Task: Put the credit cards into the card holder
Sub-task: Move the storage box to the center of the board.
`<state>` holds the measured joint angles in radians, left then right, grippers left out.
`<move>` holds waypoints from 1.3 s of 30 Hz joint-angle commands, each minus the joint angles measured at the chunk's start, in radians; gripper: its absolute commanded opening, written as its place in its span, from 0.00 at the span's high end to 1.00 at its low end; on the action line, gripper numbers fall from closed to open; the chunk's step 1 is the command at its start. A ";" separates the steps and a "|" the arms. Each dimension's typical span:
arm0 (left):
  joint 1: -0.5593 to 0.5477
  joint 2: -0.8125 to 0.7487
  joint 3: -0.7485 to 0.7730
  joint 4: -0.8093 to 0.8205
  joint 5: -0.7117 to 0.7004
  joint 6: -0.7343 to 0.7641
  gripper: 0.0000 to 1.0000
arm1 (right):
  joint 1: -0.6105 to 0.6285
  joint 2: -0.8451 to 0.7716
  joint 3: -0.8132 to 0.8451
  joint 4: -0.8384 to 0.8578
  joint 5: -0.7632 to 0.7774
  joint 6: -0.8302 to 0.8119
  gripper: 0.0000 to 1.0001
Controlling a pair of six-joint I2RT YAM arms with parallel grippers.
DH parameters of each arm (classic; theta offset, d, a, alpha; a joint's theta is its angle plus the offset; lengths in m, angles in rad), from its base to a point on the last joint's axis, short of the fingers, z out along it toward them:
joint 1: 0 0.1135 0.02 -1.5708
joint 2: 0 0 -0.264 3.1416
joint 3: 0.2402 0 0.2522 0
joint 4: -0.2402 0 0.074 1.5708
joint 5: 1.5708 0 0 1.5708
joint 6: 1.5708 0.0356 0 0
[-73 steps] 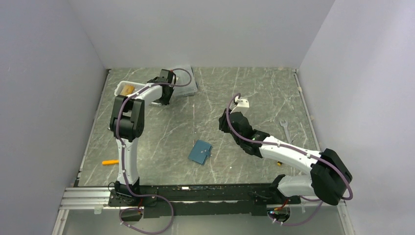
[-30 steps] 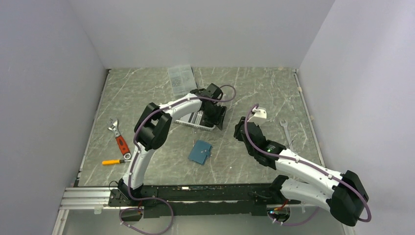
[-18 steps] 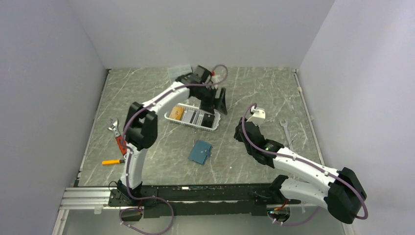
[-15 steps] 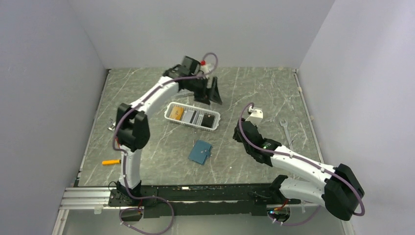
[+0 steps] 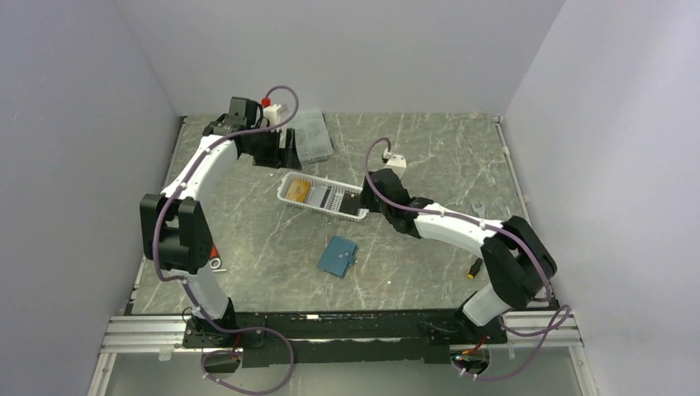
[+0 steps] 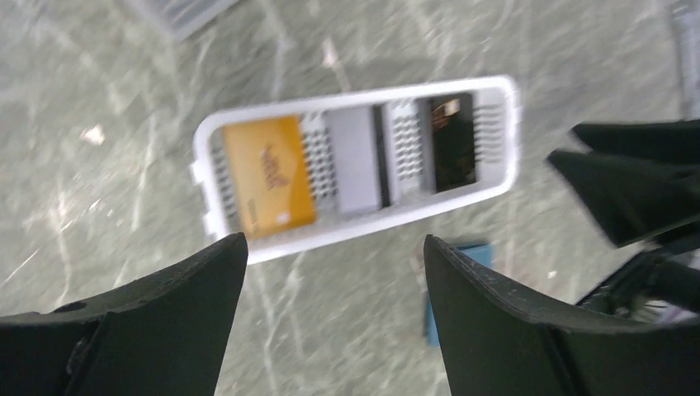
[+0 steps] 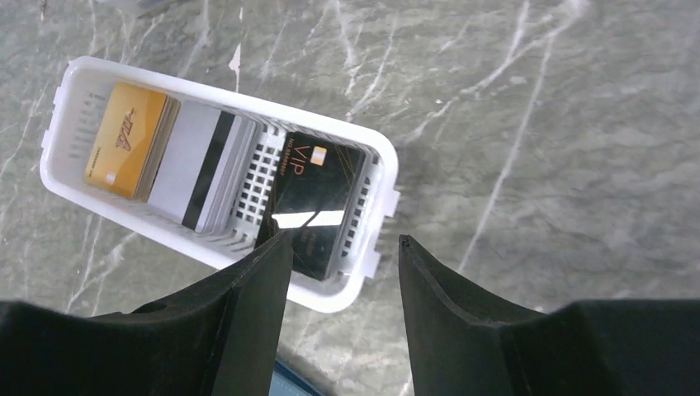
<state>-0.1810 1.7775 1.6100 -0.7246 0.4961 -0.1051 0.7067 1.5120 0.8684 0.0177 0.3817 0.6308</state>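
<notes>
The credit cards lie flat in a white slatted basket [image 5: 286, 186]: a yellow-gold card [image 7: 128, 140], a pale grey striped card [image 7: 202, 169] and a black card [image 7: 322, 206]. The left wrist view shows the yellow [image 6: 268, 176], grey [image 6: 355, 161] and black [image 6: 452, 142] cards too. The teal card holder [image 5: 338, 256] lies shut on the table in front of the basket. My right gripper [image 7: 344, 239] hovers open over the basket's right end, by the black card. My left gripper [image 6: 334, 247] is open and empty, high behind the basket's left end [image 5: 285, 148].
A clear compartment box [image 5: 309, 135] sits at the back by the left gripper. A wrench [image 5: 479, 206] and a small yellow-and-black item [image 5: 475, 268] lie beside the right arm. Grey walls enclose the marble table [image 5: 429, 148].
The left arm has let go of the basket at mid-table and swung back to the left. The right arm has reached forward to the basket's right end with its jaws wider.
</notes>
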 commanded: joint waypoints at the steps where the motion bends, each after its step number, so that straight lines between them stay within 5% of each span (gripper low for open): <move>1: 0.031 -0.043 -0.113 0.049 -0.125 0.128 0.18 | -0.016 0.077 0.068 0.049 -0.069 -0.008 0.47; 26: 0.058 0.053 -0.320 0.258 -0.059 0.094 0.28 | -0.015 0.165 -0.012 0.078 -0.052 0.035 0.59; 31: 0.058 0.068 -0.338 0.290 -0.064 0.072 0.33 | -0.015 0.178 -0.020 0.083 -0.049 0.039 0.73; 39: 0.057 0.056 -0.379 0.309 -0.057 0.073 0.42 | -0.033 0.160 -0.052 0.083 -0.038 0.038 0.76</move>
<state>-0.1219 1.8477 1.2530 -0.4522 0.4137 -0.0227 0.6945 1.6764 0.8482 0.0986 0.3199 0.6662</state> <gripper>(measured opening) 0.595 0.253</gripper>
